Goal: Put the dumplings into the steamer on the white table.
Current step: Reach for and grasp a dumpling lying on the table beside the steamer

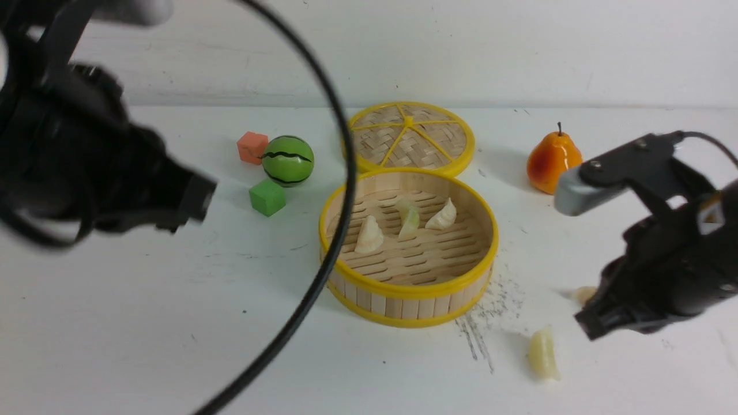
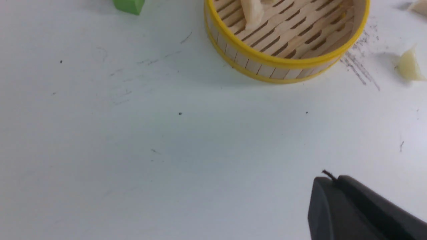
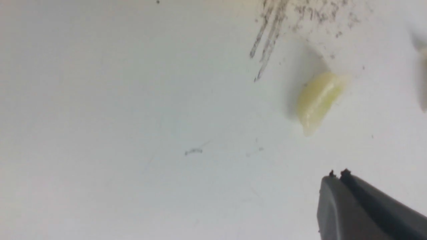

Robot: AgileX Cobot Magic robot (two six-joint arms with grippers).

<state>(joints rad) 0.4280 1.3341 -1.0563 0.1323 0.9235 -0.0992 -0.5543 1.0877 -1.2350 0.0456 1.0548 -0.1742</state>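
Dumplings [image 1: 369, 233] cream, pleated: three in steamer [image 1: 410, 290], two on table [image 1: 144, 323]; left fingers [image 2: 333, 206], right fingers [image 3: 337, 206] closed, empty.

Lower left of the front view, the table [image 1: 144, 323] lies open, crossed only by a cable [image 1: 349, 173]. The steamer [image 1: 409, 288] blocks the centre; lid [image 1: 412, 138], ball [image 1: 288, 160], green cube [image 1: 267, 197], orange cube [image 1: 252, 147] and pear [image 1: 552, 161] crowd above; a dumpling [image 1: 544, 353] lies lower right

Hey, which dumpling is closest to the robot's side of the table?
The pale yellow dumpling lying on the table right of the dark scratches, outside the steamer; the other loose one lies farther back.
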